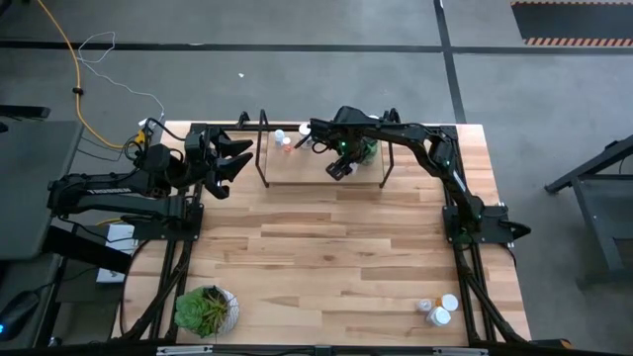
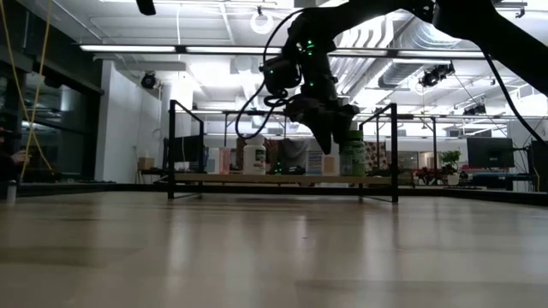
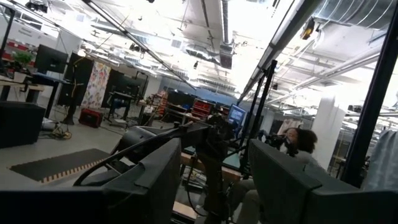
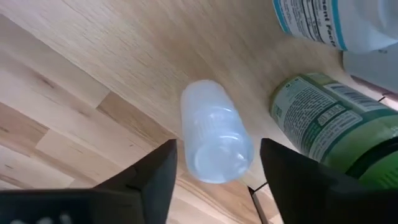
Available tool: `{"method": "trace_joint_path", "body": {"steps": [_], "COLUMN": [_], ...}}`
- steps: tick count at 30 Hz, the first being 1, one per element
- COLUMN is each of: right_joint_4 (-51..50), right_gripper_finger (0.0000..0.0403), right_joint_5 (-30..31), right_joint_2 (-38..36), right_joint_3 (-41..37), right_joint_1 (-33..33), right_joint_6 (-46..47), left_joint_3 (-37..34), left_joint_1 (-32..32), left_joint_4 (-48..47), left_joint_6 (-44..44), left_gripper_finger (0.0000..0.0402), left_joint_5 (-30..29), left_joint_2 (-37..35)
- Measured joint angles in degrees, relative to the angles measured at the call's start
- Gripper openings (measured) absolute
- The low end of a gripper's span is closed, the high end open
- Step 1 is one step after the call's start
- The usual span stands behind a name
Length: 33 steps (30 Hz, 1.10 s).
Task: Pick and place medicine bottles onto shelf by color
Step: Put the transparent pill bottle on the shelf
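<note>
The shelf (image 1: pixel 321 170) stands at the table's far edge, its wood board in a black wire frame. My right gripper (image 1: pixel 341 166) hangs open over its right part, pointing down. In the right wrist view a translucent white bottle (image 4: pixel 214 134) stands on the board just beyond the open fingers (image 4: pixel 149 180), with a gap on each side. A green bottle (image 4: pixel 329 124) and a white blue-labelled bottle (image 4: pixel 323 22) stand beside it. White and orange bottles (image 1: pixel 283 139) stand at the shelf's left part. My left gripper (image 1: pixel 235 158) waits open at the shelf's left end.
Three bottles (image 1: pixel 436 311) stand near the table's near right corner. A green potted plant (image 1: pixel 205 309) stands at the near left corner. The shelf's black posts (image 2: pixel 394 154) rise around my right gripper (image 2: pixel 330 128). A person (image 3: pixel 298 143) shows in the room beyond.
</note>
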Motion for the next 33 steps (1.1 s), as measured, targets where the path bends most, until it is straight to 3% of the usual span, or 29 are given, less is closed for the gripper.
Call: {"method": "trace_joint_path", "body": {"steps": [8, 13, 16, 20, 25, 29, 33], "right_joint_4": [0.0, 1.4, 7.8, 21.9, 44.5, 67.4, 85.8], "right_gripper_finger": [0.0252, 0.0252, 0.0252, 0.0252, 0.0252, 0.0252, 0.0252], "right_joint_5": [1.3, 1.5, 0.4, -3.7, -9.2, -8.7, -3.5], "right_joint_2": [-2.8, -8.2, -14.0, -25.3, -42.9, -55.0, -62.6], "right_joint_3": [-0.1, -0.3, -4.7, -19.5, -43.0, -57.1, -65.8], "right_joint_1": [0.1, 2.8, 6.3, 10.8, 16.7, 20.9, 23.4], "right_joint_6": [-3.6, -7.7, -11.4, -11.0, -1.6, 5.9, 4.5], "left_joint_3": [0.0, 0.0, 0.0, 0.0, 0.0, 0.0, 0.0], "left_joint_1": [0.0, 0.0, 0.0, 0.0, 0.0, -0.1, -1.1], "left_joint_4": [0.0, 0.0, 0.0, 0.0, -0.1, -1.7, -4.8], "left_joint_6": [0.0, 0.0, 0.0, 0.0, 0.0, 2.8, 6.6], "left_gripper_finger": [0.0179, 0.0179, 0.0179, 0.0179, 0.0179, 0.0179, 0.0179], "left_joint_5": [0.0, 0.0, 0.0, 1.0, 2.2, 3.0, 2.9], "left_joint_2": [0.0, 0.0, 0.0, -0.1, 0.0, 0.0, 0.0]}}
